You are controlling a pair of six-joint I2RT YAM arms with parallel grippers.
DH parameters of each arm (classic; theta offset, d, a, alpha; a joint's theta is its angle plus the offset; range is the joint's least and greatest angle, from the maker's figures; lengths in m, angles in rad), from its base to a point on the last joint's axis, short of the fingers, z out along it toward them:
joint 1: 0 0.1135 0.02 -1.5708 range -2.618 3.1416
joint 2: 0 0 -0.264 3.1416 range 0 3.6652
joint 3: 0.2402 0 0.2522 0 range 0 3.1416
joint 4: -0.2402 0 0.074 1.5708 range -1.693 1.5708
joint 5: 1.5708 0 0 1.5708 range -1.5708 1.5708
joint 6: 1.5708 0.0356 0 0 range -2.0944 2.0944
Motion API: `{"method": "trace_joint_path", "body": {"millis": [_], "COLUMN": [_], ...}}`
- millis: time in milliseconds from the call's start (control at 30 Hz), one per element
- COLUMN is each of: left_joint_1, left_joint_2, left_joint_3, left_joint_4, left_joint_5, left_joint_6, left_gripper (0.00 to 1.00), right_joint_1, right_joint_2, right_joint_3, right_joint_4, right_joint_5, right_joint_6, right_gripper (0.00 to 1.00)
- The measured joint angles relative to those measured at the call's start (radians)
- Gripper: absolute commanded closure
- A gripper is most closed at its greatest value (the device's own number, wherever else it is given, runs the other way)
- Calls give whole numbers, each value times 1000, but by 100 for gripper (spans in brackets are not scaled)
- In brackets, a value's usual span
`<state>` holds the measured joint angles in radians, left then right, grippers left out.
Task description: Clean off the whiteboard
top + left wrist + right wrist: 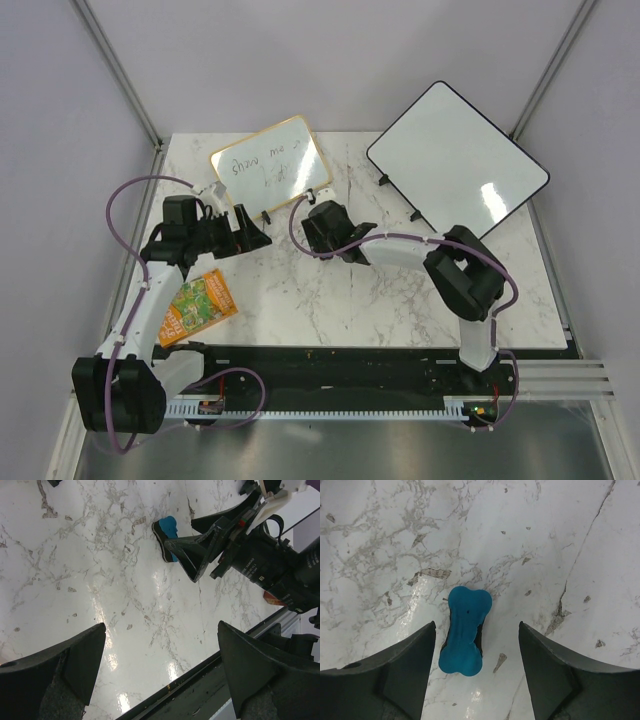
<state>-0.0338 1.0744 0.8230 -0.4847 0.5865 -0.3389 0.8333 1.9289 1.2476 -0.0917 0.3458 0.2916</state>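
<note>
Whiteboard (pixel 270 163): propped on feet, far desk (pixel 400 300) edge, writing intact. Probably light, stiff, slick-faced, tippy; brace by wooden frame. Blue eraser (pixel 465 632) lying inside wide-spread right pincer (pixel 476 630), ungripped. Left pincer (pixel 161 627) agape, empty.

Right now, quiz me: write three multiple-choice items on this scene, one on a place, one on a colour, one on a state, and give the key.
1. Where is the eraser? A. on the table, between the right gripper's fingers; B. lifted in the air; C. on the orange packet.
2. What colour is the eraser's top? A. red; B. blue; C. green.
3. How is the small whiteboard? A. wiped clean; B. bearing handwriting; C. face down.
Key: 1 A, the right wrist view shows it lying between the open fingers; 2 B, it is bright blue; 3 B, dark writing shows from above.
</note>
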Motion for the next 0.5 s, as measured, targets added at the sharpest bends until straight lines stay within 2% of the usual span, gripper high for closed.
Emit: {"method": "trace_joint_path", "body": {"millis": [133, 233, 300, 333, 400, 500], "left_joint_1": [0, 2, 5, 6, 6, 6], "left_joint_2": [0, 0, 0, 1, 2, 7], "left_joint_3": [-5, -5, -5, -5, -5, -5], "left_joint_4": [1, 1, 1, 1, 1, 1], "left_joint_5": [0, 0, 0, 0, 0, 0], "left_joint_6": [0, 0, 0, 0, 0, 0], "left_gripper": [2, 2, 2, 2, 2, 1], "right_joint_1": [-12, -19, -20, -20, -20, -19], "right_joint_2": [31, 48, 55, 56, 66, 79], "right_joint_3": [-2, -3, -4, -4, -4, -3], "right_joint_4": [0, 3, 10, 13, 25, 45], "right_joint_5": [-10, -17, -27, -31, -37, -44], "right_joint_6": [4, 11, 18, 22, 26, 31], "right_gripper": [29, 38, 41, 48, 51, 66]}}
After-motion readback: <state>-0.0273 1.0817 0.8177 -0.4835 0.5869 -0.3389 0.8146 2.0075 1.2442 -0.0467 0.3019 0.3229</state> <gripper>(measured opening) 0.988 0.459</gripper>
